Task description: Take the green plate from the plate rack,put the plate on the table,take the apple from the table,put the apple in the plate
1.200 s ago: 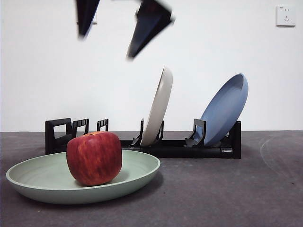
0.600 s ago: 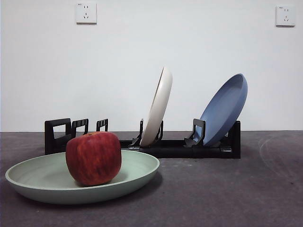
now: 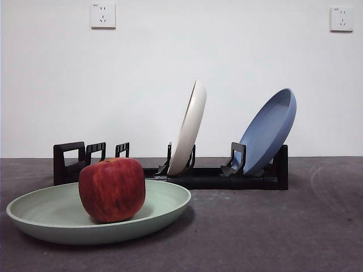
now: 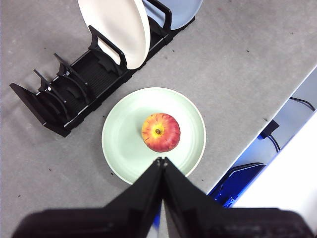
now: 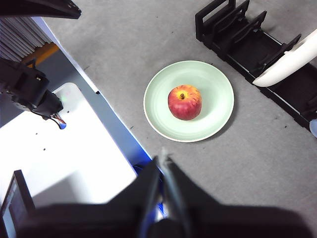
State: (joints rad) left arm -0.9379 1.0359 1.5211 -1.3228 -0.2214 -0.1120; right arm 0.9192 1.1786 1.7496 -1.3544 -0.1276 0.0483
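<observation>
The green plate (image 3: 164, 207) lies flat on the table (image 3: 272, 226) at the front left. The red apple (image 3: 112, 188) sits in the middle of it. The black plate rack (image 3: 210, 177) stands behind. The plate (image 4: 129, 144) and the apple (image 4: 160, 132) also show in the left wrist view, and again in the right wrist view (image 5: 213, 94) (image 5: 184, 102). My left gripper (image 4: 162, 160) is shut and empty, high above the table's front edge. My right gripper (image 5: 162, 159) is shut and empty, also held high. Neither shows in the front view.
The rack holds a cream-white plate (image 3: 190, 127) upright and a blue plate (image 3: 269, 131) leaning at its right end. The rack's left slots (image 3: 91, 154) are bare. The table's front edge (image 4: 277, 106) runs close to the green plate.
One second ago two black jaw tips hung at the top of the front view; they have gone up out of that view. The plate and apple stay put.
</observation>
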